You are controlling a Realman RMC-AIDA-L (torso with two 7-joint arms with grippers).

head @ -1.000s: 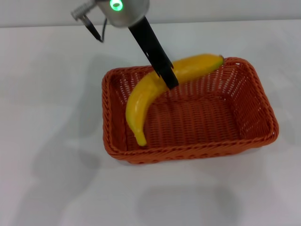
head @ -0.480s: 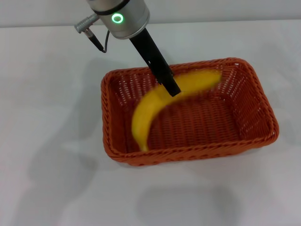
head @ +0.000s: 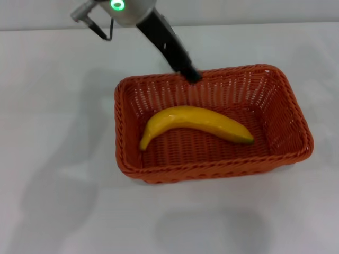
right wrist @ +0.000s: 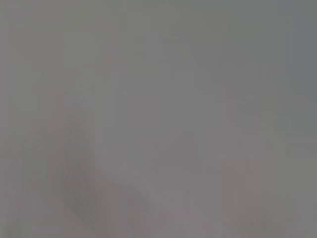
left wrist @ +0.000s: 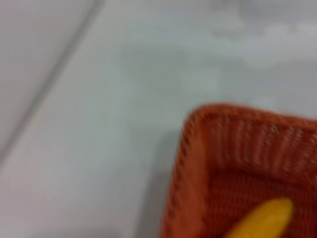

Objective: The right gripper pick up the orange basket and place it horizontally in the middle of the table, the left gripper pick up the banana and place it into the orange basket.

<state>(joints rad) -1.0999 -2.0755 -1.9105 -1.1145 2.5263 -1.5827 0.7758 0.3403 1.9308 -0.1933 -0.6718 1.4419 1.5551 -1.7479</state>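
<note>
The orange basket (head: pixel 212 172) lies lengthwise across the middle of the white table (head: pixel 53 132). The yellow banana (head: pixel 196 120) rests flat on the basket's floor, its dark tip toward the right. My left gripper (head: pixel 190 74) hangs over the basket's far rim, above and behind the banana, open and holding nothing. The left wrist view shows a corner of the basket (left wrist: pixel 190 163) and one end of the banana (left wrist: pixel 262 220). My right gripper is out of view; the right wrist view shows only plain grey.
Bare white tabletop surrounds the basket on all sides. The left arm's silver wrist (head: pixel 130 8) with a green ring light reaches in from the far side. A pale wall edge runs along the table's back.
The banana was let go by the left gripper and dropped flat into the basket. The left gripper rose and drew back toward the far rim.
</note>
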